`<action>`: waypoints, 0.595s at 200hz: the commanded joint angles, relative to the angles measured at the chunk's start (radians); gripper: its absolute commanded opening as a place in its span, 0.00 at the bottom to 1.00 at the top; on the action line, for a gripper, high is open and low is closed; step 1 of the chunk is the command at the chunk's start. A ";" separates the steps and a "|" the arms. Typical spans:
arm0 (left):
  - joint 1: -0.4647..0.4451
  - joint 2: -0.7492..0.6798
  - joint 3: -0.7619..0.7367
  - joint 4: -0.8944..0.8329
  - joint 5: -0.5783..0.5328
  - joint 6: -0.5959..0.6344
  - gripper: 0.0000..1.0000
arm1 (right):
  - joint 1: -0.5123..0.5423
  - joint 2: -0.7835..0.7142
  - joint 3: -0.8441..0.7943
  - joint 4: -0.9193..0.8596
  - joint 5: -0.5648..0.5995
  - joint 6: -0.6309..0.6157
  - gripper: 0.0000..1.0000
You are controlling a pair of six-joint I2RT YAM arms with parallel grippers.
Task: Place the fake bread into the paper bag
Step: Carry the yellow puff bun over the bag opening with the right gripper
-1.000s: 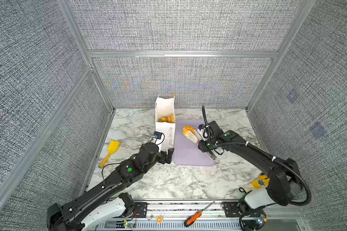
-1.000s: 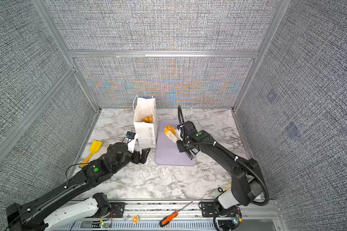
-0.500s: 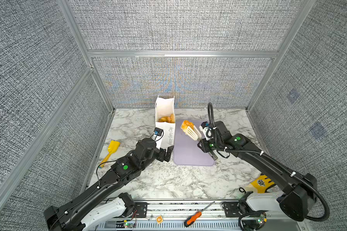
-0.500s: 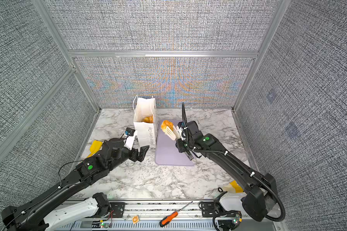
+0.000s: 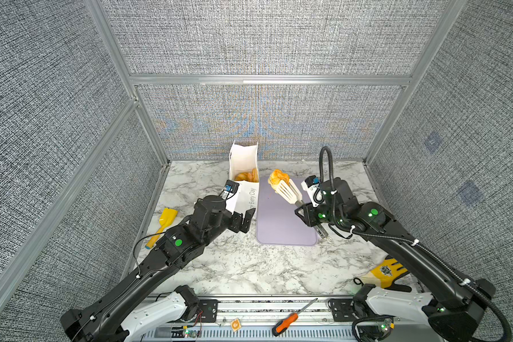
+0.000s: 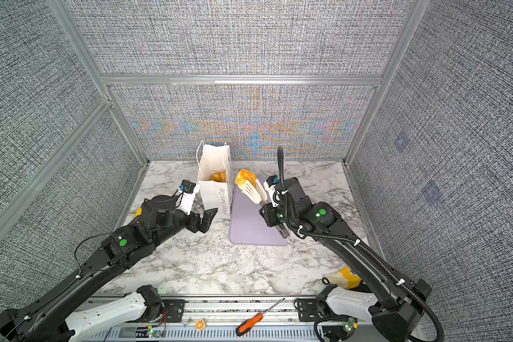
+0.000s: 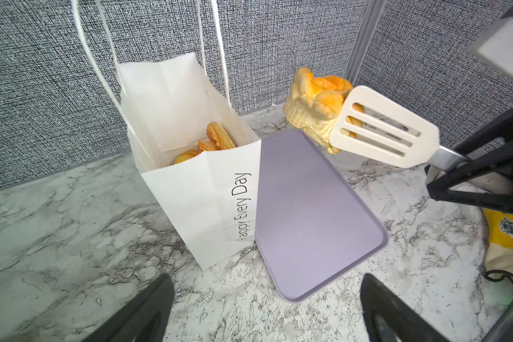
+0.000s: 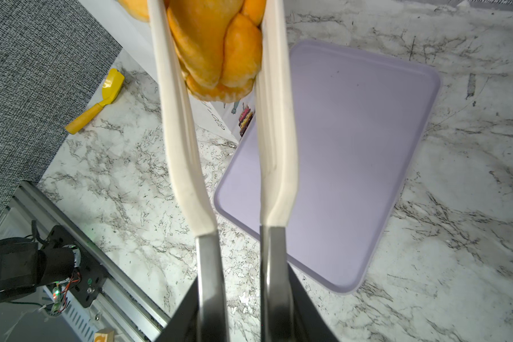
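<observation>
On the marble surface (image 5: 249, 266), a lilac tray (image 5: 282, 219) lies just beside the upright paper bag (image 5: 245, 195), which holds several fake bread pieces (image 5: 245, 176). Near the bag's foot the left tool (image 5: 247, 220) stands wide open. The right tool (image 5: 307, 214) clamps white tongs (image 5: 288, 192) pinching one pastry (image 5: 277, 179) aloft beside the bag's mouth.

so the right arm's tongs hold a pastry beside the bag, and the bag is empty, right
Not empty: the left wrist view shows pastries already inside the bag. The tongs in the right gripper do hold a pastry beside it.
</observation>
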 commanded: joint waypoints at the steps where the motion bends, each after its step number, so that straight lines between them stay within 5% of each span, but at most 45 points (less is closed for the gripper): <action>1: 0.017 -0.003 0.023 -0.027 0.005 0.029 0.99 | 0.021 -0.014 0.030 0.005 0.029 0.015 0.36; 119: 0.220 -0.052 0.023 -0.062 0.080 0.035 1.00 | 0.186 0.116 0.264 0.045 0.072 -0.020 0.36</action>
